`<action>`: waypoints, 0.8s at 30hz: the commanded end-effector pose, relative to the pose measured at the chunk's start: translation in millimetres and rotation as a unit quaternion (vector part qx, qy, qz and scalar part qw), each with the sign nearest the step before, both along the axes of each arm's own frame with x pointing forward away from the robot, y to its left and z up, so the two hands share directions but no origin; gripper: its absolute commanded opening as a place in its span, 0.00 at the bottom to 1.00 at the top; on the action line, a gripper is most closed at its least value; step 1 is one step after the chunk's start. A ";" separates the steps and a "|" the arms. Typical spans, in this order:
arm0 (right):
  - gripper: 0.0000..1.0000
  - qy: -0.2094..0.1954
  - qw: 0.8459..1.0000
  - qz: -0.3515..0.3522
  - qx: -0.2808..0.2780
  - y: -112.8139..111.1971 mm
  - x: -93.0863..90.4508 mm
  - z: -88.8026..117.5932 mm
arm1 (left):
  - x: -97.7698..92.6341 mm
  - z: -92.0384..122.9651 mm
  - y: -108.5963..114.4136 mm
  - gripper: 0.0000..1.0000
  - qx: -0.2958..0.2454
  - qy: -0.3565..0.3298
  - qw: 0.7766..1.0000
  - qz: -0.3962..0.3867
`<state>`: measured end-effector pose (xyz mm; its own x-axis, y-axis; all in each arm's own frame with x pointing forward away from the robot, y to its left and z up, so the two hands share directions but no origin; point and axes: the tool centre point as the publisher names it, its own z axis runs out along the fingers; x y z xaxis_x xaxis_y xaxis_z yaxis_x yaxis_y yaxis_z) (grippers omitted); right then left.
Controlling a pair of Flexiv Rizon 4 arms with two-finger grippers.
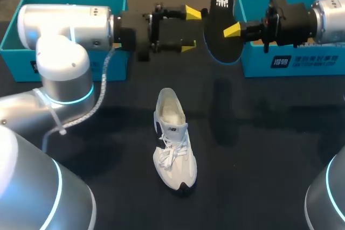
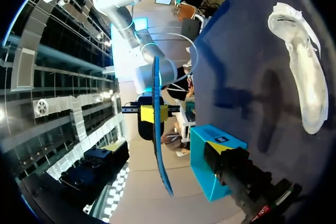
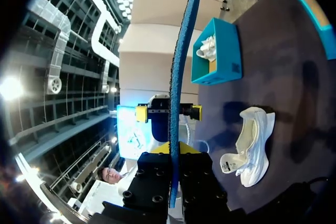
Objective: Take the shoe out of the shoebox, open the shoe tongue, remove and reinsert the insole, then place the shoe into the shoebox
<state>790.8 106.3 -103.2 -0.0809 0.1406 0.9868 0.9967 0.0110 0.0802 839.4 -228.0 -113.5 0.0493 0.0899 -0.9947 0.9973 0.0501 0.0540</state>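
Observation:
A black insole (image 1: 218, 22) with a blue rim is held up on edge above the table, between the two boxes. My right gripper (image 1: 233, 30) is shut on it; in the right wrist view the insole (image 3: 178, 77) stands edge-on out of the right gripper (image 3: 174, 150). My left gripper (image 1: 191, 29) faces it from the left with its yellow tips wide apart, open and clear of the insole. In the left wrist view the insole (image 2: 157, 129) is ahead of the left gripper. The white shoe (image 1: 173, 144) lies on the black table, toe toward the front.
A teal shoebox (image 1: 291, 60) stands at the back right under my right arm. A second teal box (image 1: 16, 36) at the back left holds another white shoe (image 3: 208, 47). A white cable (image 1: 99, 92) hangs from my left arm.

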 end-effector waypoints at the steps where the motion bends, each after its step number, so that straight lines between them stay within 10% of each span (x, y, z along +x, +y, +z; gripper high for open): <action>1: 0.00 -0.002 1.000 -0.003 -0.001 -0.6 0.1 -1.0 | -5.8 -1.4 25.3 1.00 0.015 0.007 1.000 0.010; 14: 0.00 -0.095 0.995 -0.031 0.029 -4.1 6.1 7.8 | 4.0 -43.7 72.2 1.00 0.076 0.197 0.977 0.024; 24: 0.00 -0.095 0.995 -0.027 0.013 -3.7 7.0 9.3 | 4.8 -50.9 75.6 1.00 0.098 0.203 0.974 0.035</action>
